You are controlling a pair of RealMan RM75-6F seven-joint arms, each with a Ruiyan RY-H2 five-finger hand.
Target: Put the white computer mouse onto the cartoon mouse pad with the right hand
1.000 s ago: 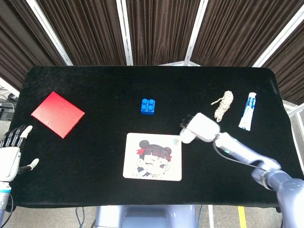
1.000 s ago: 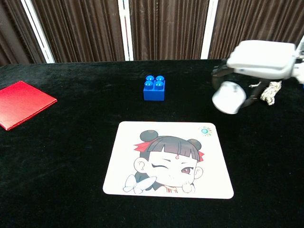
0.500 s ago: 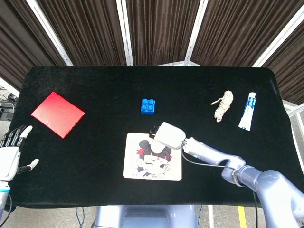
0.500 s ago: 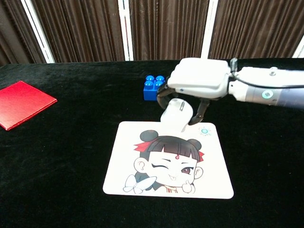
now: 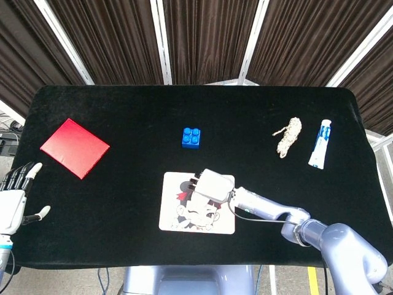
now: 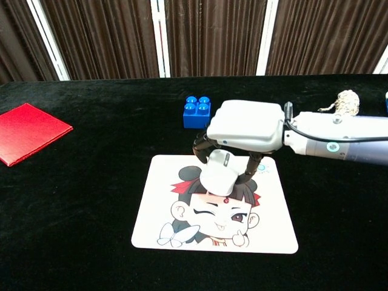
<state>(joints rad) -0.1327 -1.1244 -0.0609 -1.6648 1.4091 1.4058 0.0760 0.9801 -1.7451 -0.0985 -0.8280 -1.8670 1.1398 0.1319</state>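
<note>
My right hand (image 6: 245,127) (image 5: 212,184) is over the upper middle of the cartoon mouse pad (image 6: 182,227) (image 5: 178,215). Its dark fingers (image 6: 202,145) curl down around the white computer mouse (image 6: 220,173), which sits low over the girl's hair on the pad; whether the mouse touches the pad I cannot tell. In the head view the hand covers the mouse. My left hand (image 5: 15,196) hangs at the far left edge of the table, fingers spread, holding nothing.
A blue brick (image 5: 191,137) (image 6: 197,111) stands just behind the pad. A red square (image 5: 74,147) (image 6: 27,131) lies at the left. At the right rear lie a rope knot (image 5: 288,135) (image 6: 341,101) and a white-blue tube (image 5: 320,144).
My right hand has carried the mouse leftward from the table's right side to above the pad, then lowered it toward the pad's upper middle. The left hand has not moved.
</note>
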